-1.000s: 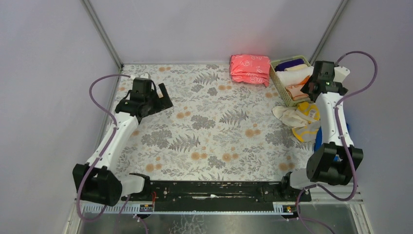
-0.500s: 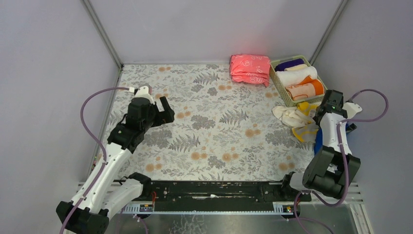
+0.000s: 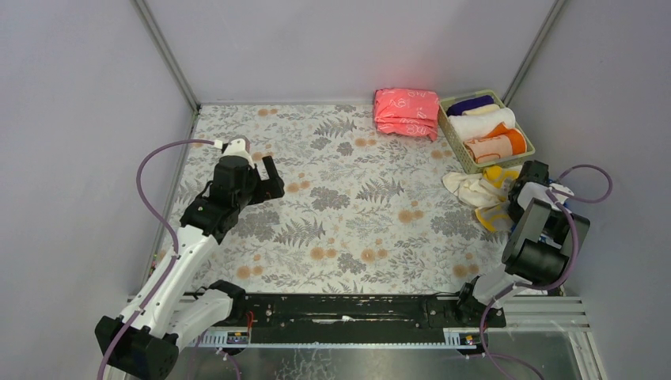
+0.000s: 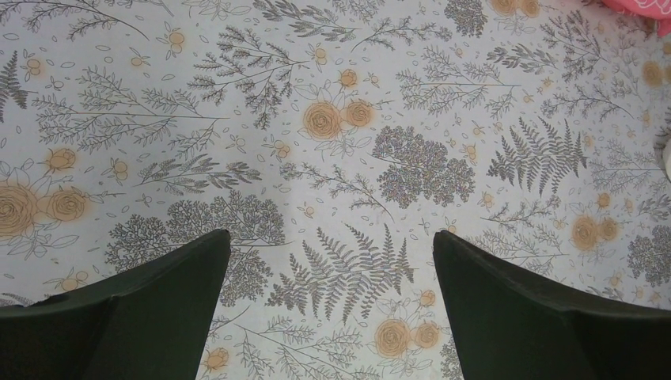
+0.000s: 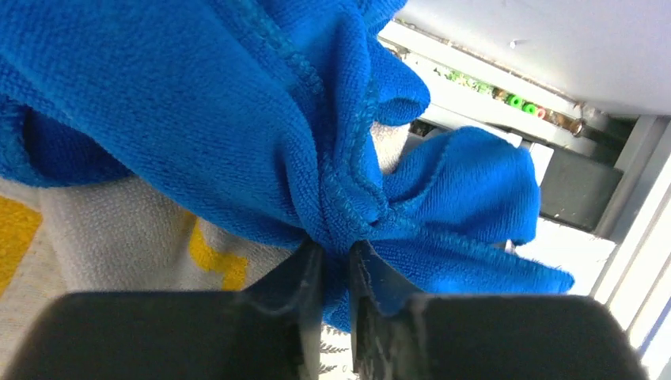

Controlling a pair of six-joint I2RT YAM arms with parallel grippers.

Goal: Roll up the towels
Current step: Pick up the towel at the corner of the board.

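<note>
Between right end effector (image 5: 334,249) fingers, bunched fuzzy blue towel (image 5: 198,103); left end effector (image 4: 330,237) wide apart.

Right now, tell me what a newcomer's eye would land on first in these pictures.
The blue towel, bunched and pinched between the right fingers at the right edge of the flowered table, fills that wrist view. Next comes the bright pink folded stack at the far edge, beside a basket of rolled towels in the far right corner. The left fingers hang wide open over the table's left side.
</note>
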